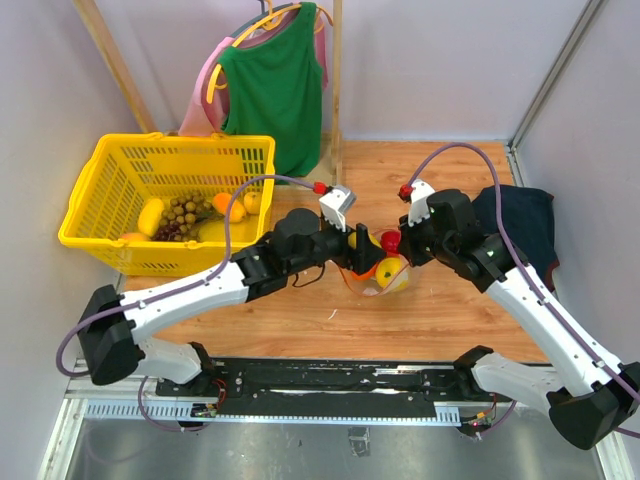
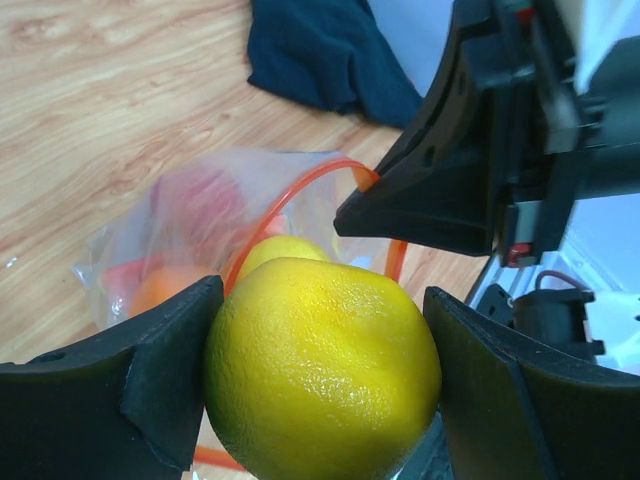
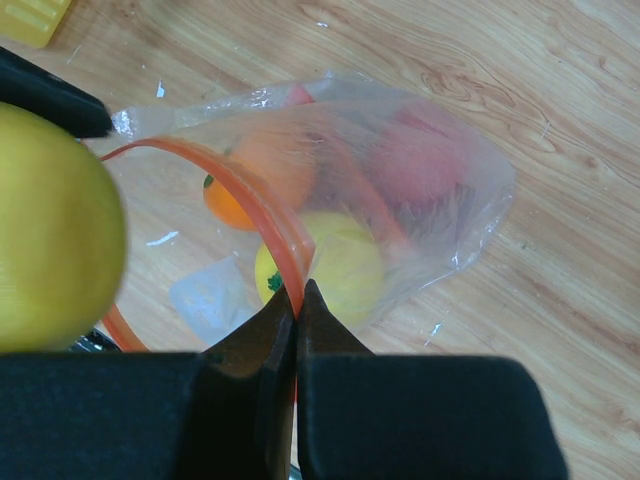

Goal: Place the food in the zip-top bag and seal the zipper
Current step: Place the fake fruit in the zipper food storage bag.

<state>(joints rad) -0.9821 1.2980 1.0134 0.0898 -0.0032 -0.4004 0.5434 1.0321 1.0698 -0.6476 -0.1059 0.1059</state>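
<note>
My left gripper (image 2: 322, 385) is shut on a yellow-green lemon (image 2: 322, 370) and holds it just above the open mouth of the clear zip-top bag (image 2: 190, 230). My right gripper (image 3: 297, 290) is shut on the red-orange zipper (image 3: 255, 205) and holds the bag's mouth (image 3: 400, 200) up and open. Inside the bag lie a yellow fruit (image 3: 340, 265), an orange piece (image 3: 250, 175) and a red piece (image 3: 420, 160). From above, both grippers meet over the bag (image 1: 385, 275) at the table's middle.
A yellow basket (image 1: 120, 190) at the back left holds grapes (image 1: 185, 215), a yellow fruit (image 1: 150, 215) and orange pieces. A dark navy cloth (image 1: 525, 215) lies at the right. A green shirt (image 1: 275, 85) hangs on a wooden rack behind.
</note>
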